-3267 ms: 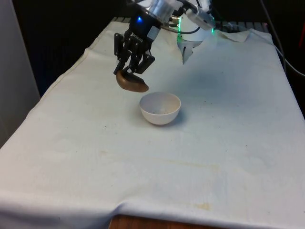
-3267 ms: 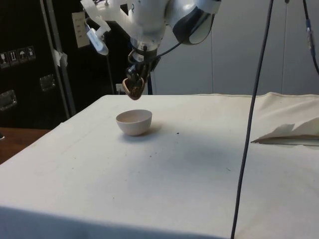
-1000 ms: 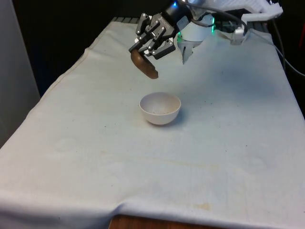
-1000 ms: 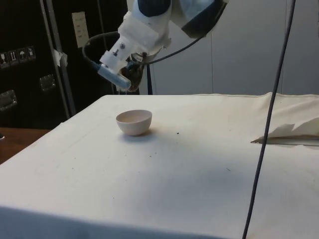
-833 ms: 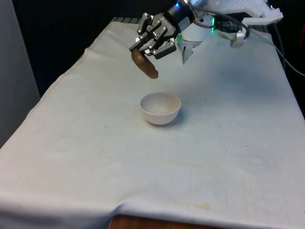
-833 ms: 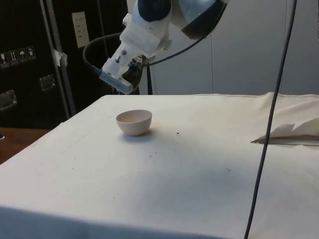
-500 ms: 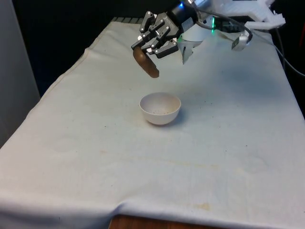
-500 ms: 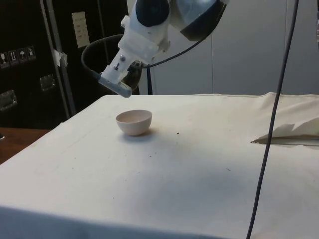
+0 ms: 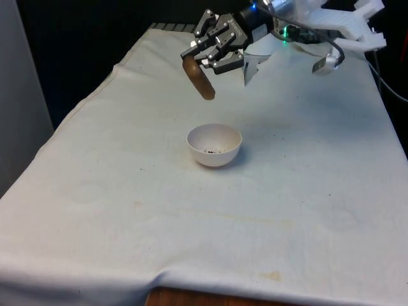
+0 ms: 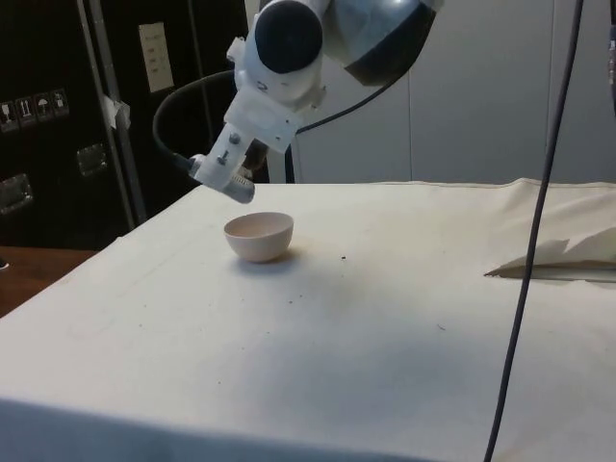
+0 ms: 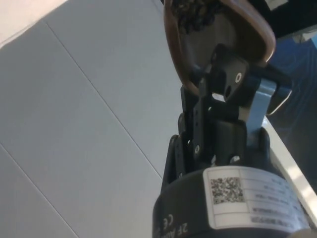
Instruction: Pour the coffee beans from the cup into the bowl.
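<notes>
Desk (image 9: pixel 127 210) under a white cloth (image 9: pixel 306 191), creased and lightly stained, with a yellowish spot near the front edge and dark specks scattered around the middle; a strip of brown wood shows below the front hem. One white bowl (image 9: pixel 214 145) stands upright on the cloth about mid-desk, a few dark beans (image 9: pixel 212 151) in its bottom. In the side view the cloth is rucked into a raised fold (image 10: pixel 563 258) near the desk's far side, well apart from the bowl.
</notes>
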Controlling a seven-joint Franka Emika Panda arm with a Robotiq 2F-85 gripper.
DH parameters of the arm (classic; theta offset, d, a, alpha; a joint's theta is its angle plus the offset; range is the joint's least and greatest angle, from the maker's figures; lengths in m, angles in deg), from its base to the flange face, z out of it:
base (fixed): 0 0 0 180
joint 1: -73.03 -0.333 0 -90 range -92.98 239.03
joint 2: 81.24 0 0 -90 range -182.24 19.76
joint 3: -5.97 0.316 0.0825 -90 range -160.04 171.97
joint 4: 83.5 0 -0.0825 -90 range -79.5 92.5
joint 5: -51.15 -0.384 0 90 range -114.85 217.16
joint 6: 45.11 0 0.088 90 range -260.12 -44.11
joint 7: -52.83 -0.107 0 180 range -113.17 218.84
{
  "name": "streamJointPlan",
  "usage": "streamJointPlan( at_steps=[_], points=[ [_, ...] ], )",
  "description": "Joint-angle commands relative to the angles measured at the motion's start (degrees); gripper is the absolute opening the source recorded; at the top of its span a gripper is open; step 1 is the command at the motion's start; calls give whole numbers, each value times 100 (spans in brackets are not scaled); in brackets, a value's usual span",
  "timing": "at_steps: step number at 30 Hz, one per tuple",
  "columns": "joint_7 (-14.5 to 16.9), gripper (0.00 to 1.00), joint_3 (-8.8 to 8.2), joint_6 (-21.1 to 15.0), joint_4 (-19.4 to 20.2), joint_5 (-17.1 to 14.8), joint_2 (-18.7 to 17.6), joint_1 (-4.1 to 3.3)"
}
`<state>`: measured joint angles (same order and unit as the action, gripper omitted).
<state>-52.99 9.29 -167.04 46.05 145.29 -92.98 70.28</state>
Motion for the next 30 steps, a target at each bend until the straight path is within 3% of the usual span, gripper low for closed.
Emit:
streamJointPlan(
  at_steps=[1,18,30],
  points=[
    [-86,5,17,80,-6,86,-29,-23],
    [-435,5,246,877,-17,441,-332,-17],
    [-453,5,344,1329,-34,590,-413,-11]
  ],
)
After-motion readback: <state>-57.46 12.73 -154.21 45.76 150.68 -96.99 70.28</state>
